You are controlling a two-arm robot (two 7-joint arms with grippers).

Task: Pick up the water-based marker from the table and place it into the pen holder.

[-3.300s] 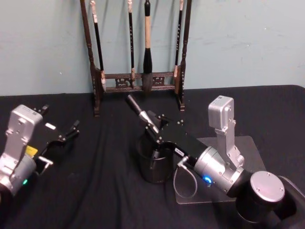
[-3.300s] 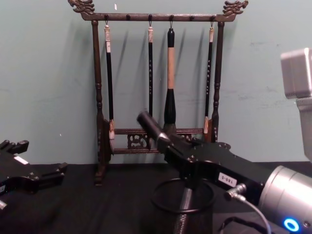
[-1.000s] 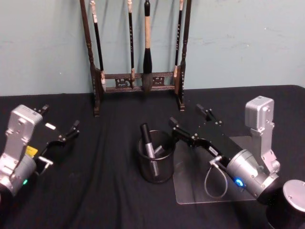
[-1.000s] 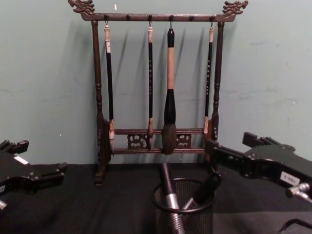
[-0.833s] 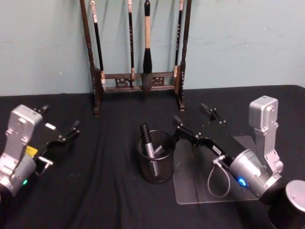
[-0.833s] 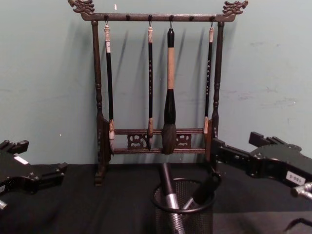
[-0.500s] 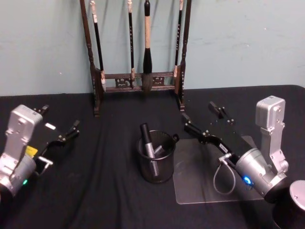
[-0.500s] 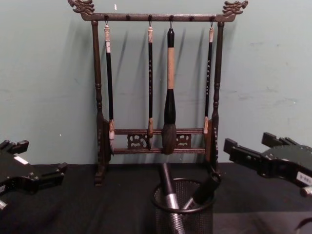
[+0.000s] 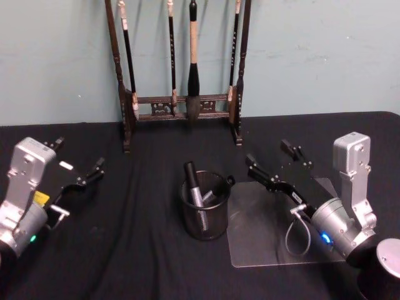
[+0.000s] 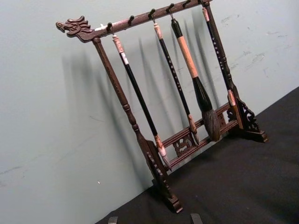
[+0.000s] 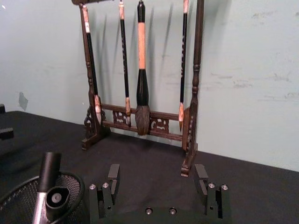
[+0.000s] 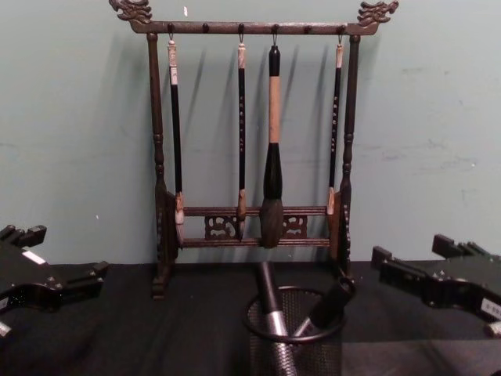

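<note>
The pen holder (image 9: 187, 220), a black mesh cup, stands mid-table. The water-based marker (image 9: 193, 181), dark with a silver band, stands inside it, leaning up and to the back left; the chest view shows the marker (image 12: 268, 301) rising above the holder's rim (image 12: 258, 333). A second dark marker (image 9: 220, 187) leans right in the same cup. My right gripper (image 9: 267, 152) hovers open and empty, right of the holder and apart from it, and the right wrist view shows it (image 11: 156, 179) beside the holder (image 11: 23, 205). My left gripper (image 9: 78, 154) is parked open at the far left.
A tall dark wooden brush rack (image 9: 181, 106) with several hanging brushes stands at the table's back against the wall. A clear plastic sheet (image 9: 262, 240) lies flat on the table (image 9: 125, 250) under the right arm. Bare black tabletop spreads in front and between the holder and the left arm.
The right gripper, earlier shut on the marker above the holder, has let it go into the cup and drawn back to the right. The left arm has stayed still.
</note>
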